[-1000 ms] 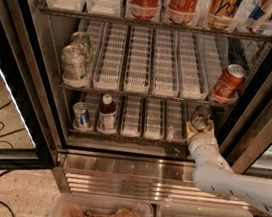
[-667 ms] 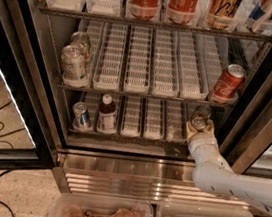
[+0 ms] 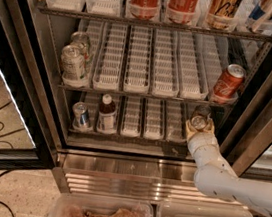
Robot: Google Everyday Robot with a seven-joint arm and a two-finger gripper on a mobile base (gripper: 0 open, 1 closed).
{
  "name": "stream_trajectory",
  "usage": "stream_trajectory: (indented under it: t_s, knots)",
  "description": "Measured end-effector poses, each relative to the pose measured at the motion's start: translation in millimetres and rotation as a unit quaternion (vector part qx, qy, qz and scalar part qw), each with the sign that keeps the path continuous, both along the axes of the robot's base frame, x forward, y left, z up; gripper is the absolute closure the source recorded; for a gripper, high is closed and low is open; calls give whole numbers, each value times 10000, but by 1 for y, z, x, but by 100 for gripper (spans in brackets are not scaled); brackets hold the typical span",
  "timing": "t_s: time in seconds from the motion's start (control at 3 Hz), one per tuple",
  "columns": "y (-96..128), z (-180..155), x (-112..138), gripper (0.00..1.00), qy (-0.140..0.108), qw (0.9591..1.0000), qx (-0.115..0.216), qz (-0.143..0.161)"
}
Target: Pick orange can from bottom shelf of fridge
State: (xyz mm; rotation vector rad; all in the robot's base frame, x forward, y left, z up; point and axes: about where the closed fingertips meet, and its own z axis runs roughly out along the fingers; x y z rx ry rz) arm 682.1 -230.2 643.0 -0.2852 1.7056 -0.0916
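- The fridge (image 3: 117, 171) stands with its door open; white-laned racks sit above a ribbed steel base
- The gripper (image 3: 198, 130) is at the far right end of the bottom shelf (image 3: 136, 140), reaching in over the dark front rail; the white arm runs back from it to the lower right
- The orange can (image 3: 198, 121) stands upright in the rightmost lane of that shelf, its silver top showing right at the gripper; whether the gripper is clamped on it or only set around it, I cannot tell
- At the left end of the same shelf stand a silver-blue can (image 3: 81, 115) and, just beside it, a dark bottle (image 3: 106, 114); both are well apart from the gripper
- A red Coca-Cola can (image 3: 228, 82) leans on the rack above, over the gripper; two silver cans (image 3: 74, 61) stand at that rack's left end
- Two clear plastic bins (image 3: 100, 216) sit side by side in front of the base
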Motion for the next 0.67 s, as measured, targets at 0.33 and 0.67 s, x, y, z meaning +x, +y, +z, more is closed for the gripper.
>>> stream_trajectory:
  t_s: [0.33,0.67]
  knots:
    - [2,5,-6,100,-84,9999,-10,63]
    - [4,11,-13,100,-160,9998,-37,124]
